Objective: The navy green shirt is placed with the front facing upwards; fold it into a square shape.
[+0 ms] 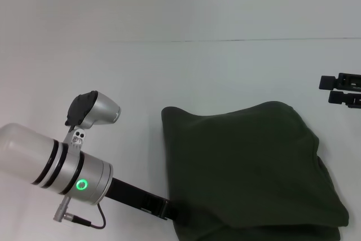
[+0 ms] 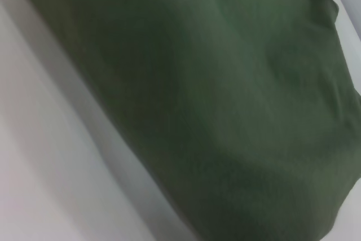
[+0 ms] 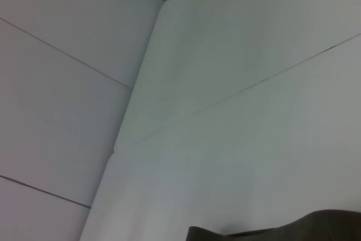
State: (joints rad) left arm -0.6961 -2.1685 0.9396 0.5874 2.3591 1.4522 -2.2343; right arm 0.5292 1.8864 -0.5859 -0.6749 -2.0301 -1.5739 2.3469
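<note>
Although the navy green shirt (image 1: 248, 167) already lies folded into a compact, roughly square bundle on the white table (image 1: 186, 71), I judge the final fold unfinished: my left gripper (image 1: 172, 211) sits at the bundle's near-left corner, and I cannot tell whether it pinches cloth. My right gripper (image 1: 341, 90) hangs apart at the far right, off the fabric, its spread not discernible. Next, I would finish closing on the cloth and pull it, release cleanly, withdraw low, then flatten the puffed top layer. No containers appear in any view.

shirt (image 1: 248, 167) on table (image 1: 169, 71), left tool (image 1: 169, 210) at its near-left edge
</note>
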